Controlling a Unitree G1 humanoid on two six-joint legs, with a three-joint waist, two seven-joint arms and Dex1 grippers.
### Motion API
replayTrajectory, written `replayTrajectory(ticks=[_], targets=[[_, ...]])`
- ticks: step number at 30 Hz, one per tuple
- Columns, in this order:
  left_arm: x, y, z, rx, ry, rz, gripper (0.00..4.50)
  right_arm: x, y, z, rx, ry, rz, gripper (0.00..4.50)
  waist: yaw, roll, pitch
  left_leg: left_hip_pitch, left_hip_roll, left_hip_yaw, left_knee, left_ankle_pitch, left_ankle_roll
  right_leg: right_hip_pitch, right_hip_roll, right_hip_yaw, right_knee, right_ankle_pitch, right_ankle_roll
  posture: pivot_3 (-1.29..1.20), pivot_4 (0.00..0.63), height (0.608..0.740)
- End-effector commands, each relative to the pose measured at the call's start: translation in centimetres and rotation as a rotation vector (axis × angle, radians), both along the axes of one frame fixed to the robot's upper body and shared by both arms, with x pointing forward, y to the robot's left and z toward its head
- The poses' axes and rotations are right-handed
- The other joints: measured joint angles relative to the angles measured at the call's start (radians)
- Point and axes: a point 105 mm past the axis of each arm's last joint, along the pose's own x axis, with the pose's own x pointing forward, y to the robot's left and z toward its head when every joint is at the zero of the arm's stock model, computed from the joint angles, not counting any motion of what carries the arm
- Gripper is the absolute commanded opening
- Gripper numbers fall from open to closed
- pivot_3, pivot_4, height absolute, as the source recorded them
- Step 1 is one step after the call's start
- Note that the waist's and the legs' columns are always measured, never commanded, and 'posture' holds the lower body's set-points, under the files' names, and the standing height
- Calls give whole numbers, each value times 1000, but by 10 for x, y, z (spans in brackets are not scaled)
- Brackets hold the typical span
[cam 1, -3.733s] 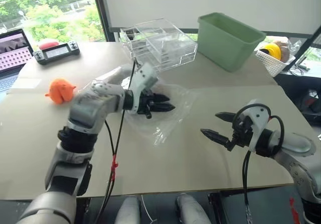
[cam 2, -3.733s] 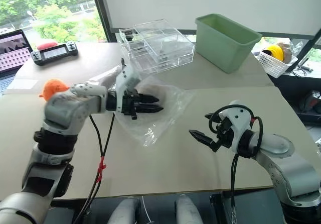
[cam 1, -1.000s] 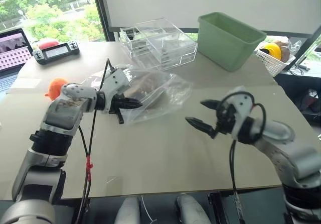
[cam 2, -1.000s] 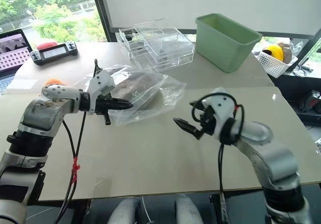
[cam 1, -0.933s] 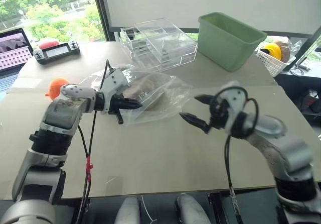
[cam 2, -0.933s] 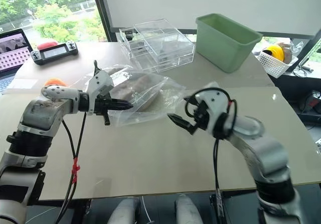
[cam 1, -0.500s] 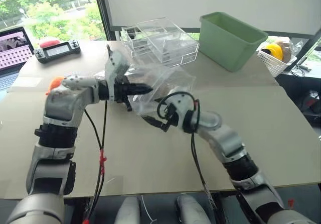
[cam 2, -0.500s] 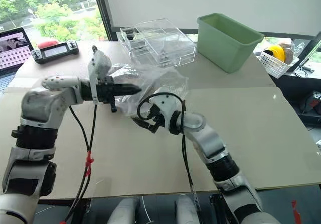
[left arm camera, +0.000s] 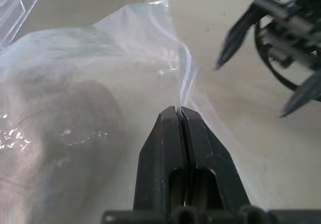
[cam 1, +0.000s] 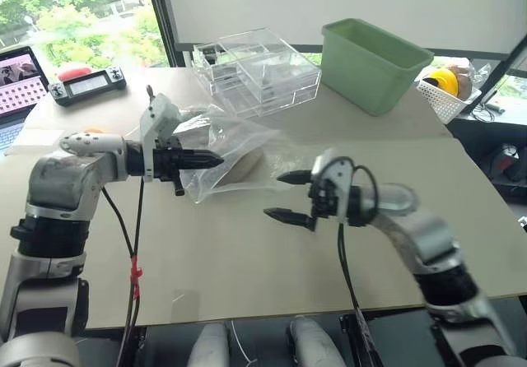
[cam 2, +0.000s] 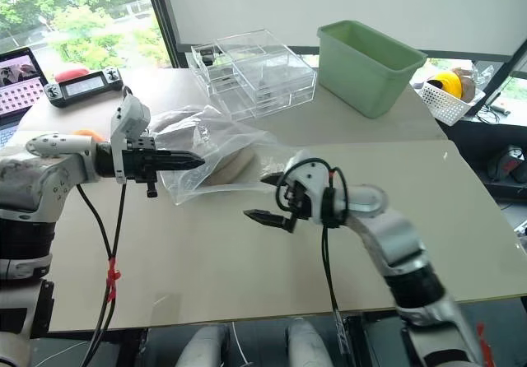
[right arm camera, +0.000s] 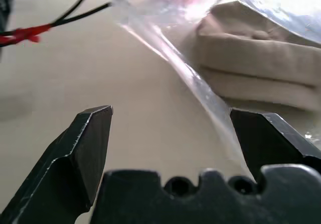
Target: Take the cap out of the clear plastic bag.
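The clear plastic bag (cam 1: pixel 216 141) lies crinkled on the table's middle, with one edge lifted. My left gripper (cam 1: pixel 216 160) is shut on that lifted edge; in the left wrist view the film (left arm camera: pixel 173 68) rises from between its closed fingertips. The beige cap (cam 1: pixel 244 166) sits folded inside the bag, and the right wrist view shows the cap (right arm camera: pixel 256 66) through the plastic. My right gripper (cam 1: pixel 276 196) is open, level with the table and pointing left, just off the bag's near right side. Nothing is between its fingers.
Clear acrylic boxes (cam 1: pixel 255 71) and a green bin (cam 1: pixel 375 54) stand behind the bag. A game controller (cam 1: pixel 86 83) and a laptop (cam 1: pixel 16 75) are at the far left. A white basket (cam 1: pixel 449 91) sits at the far right. An orange toy (cam 2: pixel 86 135) peeks out behind my left arm.
My open right gripper swung in under the bag's near edge, then drew back a little to the right. The left gripper pulled the held edge up and to the left.
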Motion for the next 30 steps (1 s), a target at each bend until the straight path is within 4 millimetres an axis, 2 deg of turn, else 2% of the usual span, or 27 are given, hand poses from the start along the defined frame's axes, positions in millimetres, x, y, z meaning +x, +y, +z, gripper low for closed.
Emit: replayTrajectory(ticks=[1,4,6,12,15,20,23,30], targets=[[-8,-4,13,-3,-56,-32,26,13,3,38,125,-59,-81,4500,-8,0,0,1,0,0,0,0,0,0,1,0,0,0,1,0,150,735],[-12,-6,16,-30,-55,-48,26,27,7,39,150,-65,-150,4500,-5,0,0,3,0,0,0,0,0,0,1,1,3,-1,2,0,150,735],[-18,-8,25,-87,-50,-76,26,39,11,33,166,-50,-207,4500,-4,0,0,3,0,0,0,0,0,0,1,1,3,-1,2,0,150,735],[-25,-4,37,-134,-41,-83,26,47,23,23,194,-31,-250,4500,-2,0,0,-1,0,0,0,0,0,-2,1,0,2,0,-1,0,150,735],[-36,3,41,-163,-29,-100,26,54,31,18,200,-27,-270,4500,-7,0,0,-1,0,0,-1,0,0,-2,1,0,2,0,-1,0,150,735],[-36,11,42,-215,-14,-45,26,56,38,16,199,-35,-269,4500,-5,0,0,0,0,0,-1,0,0,-2,1,1,2,0,-1,0,150,735],[-37,20,51,-297,-7,-12,26,53,54,13,198,-38,-239,4500,-4,0,0,0,0,0,-1,0,0,-2,1,1,2,0,-1,0,150,735],[-33,40,42,-312,13,84,26,46,89,-6,137,-69,-174,4500,-5,0,1,1,1,0,-3,0,0,-2,1,0,2,0,-1,0,150,735]])
